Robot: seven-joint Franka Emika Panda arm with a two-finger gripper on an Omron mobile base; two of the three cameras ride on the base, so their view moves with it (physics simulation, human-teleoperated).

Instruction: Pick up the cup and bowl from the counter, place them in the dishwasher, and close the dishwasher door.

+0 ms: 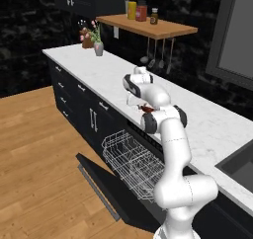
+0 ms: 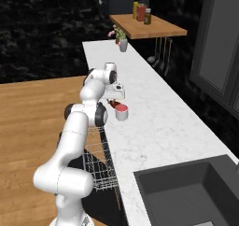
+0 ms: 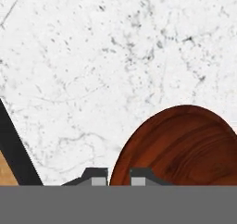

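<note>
My tool (image 3: 119, 176) is clamped on the near rim of the bowl (image 3: 180, 146); bowl body extends toward lower right of hand view, resting on surface (image 3: 92, 56).

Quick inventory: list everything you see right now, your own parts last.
bowl: one, reddish-brown, on the counter, rim between the claw's fingers
cup: one, white, salmon-red inside, on the counter near the front edge
dishwasher door: one, black, dropped open
wire rack: one, white, pulled out
vase: one, grey, with flowers, counter's far end
jars: three, on the wooden shelf
sink: one, dark, near end
claw: one, dark tips, shut on the bowl's rim
</note>
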